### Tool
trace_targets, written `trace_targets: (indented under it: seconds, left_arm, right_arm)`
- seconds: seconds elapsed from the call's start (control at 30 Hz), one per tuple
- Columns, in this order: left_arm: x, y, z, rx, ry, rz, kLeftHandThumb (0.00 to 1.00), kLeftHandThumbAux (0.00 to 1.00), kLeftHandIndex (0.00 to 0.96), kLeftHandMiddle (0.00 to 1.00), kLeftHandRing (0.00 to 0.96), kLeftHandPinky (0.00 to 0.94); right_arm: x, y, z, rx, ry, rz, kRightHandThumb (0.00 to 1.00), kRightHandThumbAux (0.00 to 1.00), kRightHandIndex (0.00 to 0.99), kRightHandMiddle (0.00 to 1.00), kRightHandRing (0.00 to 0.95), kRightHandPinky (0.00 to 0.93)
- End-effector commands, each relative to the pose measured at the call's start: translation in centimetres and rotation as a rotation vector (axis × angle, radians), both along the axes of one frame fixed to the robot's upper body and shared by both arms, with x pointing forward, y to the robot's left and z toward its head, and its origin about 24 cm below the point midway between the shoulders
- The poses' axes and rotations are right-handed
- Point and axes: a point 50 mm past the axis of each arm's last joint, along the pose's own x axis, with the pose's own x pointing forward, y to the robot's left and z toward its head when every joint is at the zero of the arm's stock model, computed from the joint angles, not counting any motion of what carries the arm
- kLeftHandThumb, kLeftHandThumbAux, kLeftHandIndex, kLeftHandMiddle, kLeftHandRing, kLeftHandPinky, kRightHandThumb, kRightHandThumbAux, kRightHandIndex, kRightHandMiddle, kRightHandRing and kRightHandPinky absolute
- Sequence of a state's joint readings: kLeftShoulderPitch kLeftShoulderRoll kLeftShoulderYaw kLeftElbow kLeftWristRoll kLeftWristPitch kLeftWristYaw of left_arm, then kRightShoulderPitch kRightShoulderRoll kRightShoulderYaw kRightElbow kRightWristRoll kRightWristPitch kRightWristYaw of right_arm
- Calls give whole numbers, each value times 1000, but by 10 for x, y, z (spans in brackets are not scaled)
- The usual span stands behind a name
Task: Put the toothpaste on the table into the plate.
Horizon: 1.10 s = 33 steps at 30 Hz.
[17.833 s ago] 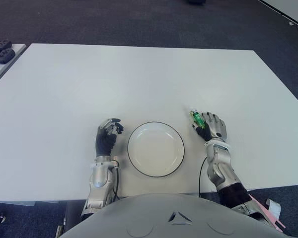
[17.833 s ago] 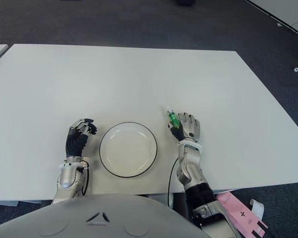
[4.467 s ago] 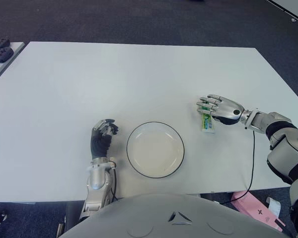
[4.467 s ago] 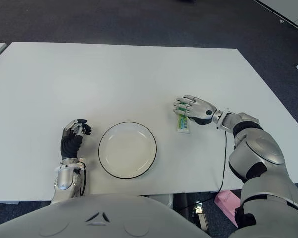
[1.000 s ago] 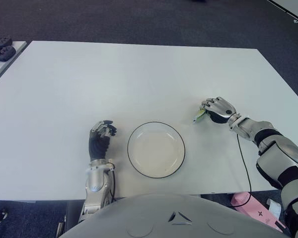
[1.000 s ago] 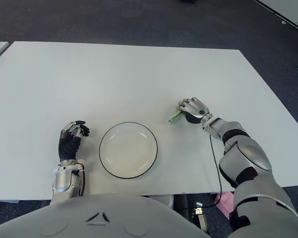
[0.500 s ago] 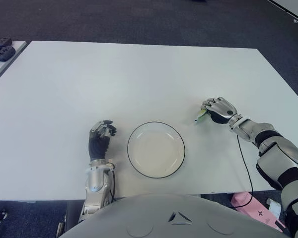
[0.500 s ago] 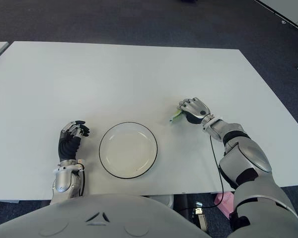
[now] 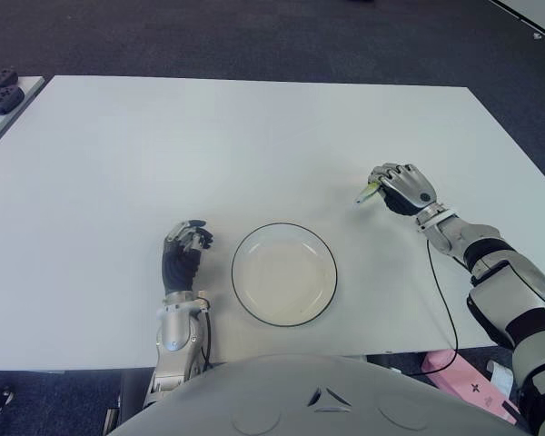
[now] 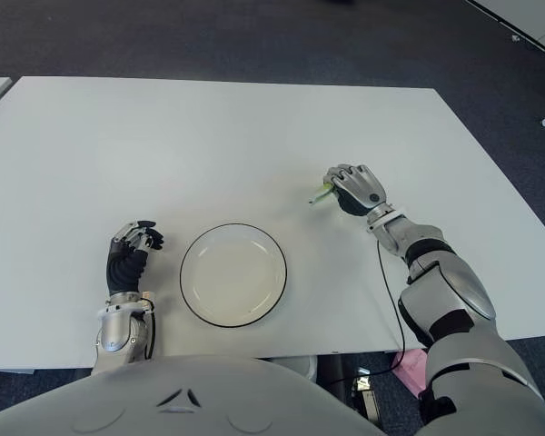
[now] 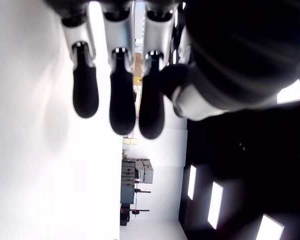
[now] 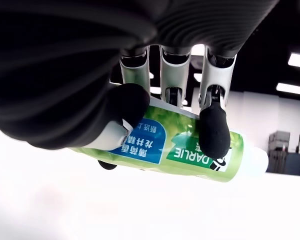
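Toothpaste in the right hand, off the plate

Toothpaste, a green tube with a blue label panel, sits clamped in the right hand, whose dark fingertips curl over its top while the thumb presses from the other side. In the eye views one end of the tube pokes out of the hand toward 9 o'clock. The hand shows at about 2 o'clock from the plate, well apart from it. The plate, white with a dark rim, lies on the white table with nothing in it. Bare table lies between the hand and the plate. The left hand shows just beside the plate at 9 o'clock, fingers curled on nothing. Dark objects lie on a separate surface at the far 10 o'clock edge.
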<state>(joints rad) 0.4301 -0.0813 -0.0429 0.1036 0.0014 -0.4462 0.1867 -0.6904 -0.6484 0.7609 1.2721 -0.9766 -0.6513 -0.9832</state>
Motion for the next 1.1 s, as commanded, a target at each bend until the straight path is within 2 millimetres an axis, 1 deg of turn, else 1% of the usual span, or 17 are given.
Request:
trace_targets:
  seconds: [0.03,0.13,0.23,0.37,0.53,0.73,0.8,0.93,1.1]
  left_arm:
    - [-3,-5,-12,-33,70,25,704,718,430,573,570,549]
    - [-3,-5,-12,-31,72,25,704,718,430,574,571,551]
    - [-2,-6,-12,-30,80,27,704,718,430,574,572,549]
    - [-1,-7,-12,-30,80,25,704,719,430,572,570,547]
    - [0,-7,-12,-43,77,18,702,719,429,571,569,546]
    - [0,-8,-12,-43,79,20,702,719,429,570,568,544]
    - [0,-8,-12,-42,77,20,702,719,429,570,568,544]
    - [1,-9,-12,-40,74,14,702,719,429,571,569,547]
    - [1,-9,-12,-39,75,13,702,719,429,573,570,549]
  right_arm:
    - [2,10,7,122,-50,30,950,663,479,416,471,491]
    - [2,16,11,185,-76,59,950,663,478,415,472,493]
    - [0,30,20,272,-124,150,950,663,477,414,476,497]
    - [-2,37,25,321,-154,213,951,661,468,418,491,512]
    - [-14,54,31,392,-211,349,989,666,445,425,469,509]
    - [-23,62,36,426,-224,426,999,661,444,458,480,515]
    - [-28,66,38,433,-220,468,999,661,444,463,485,512]
    - [-46,82,43,455,-198,582,999,660,440,473,494,488]
    - [-56,91,45,466,-166,637,1000,662,434,480,491,464]
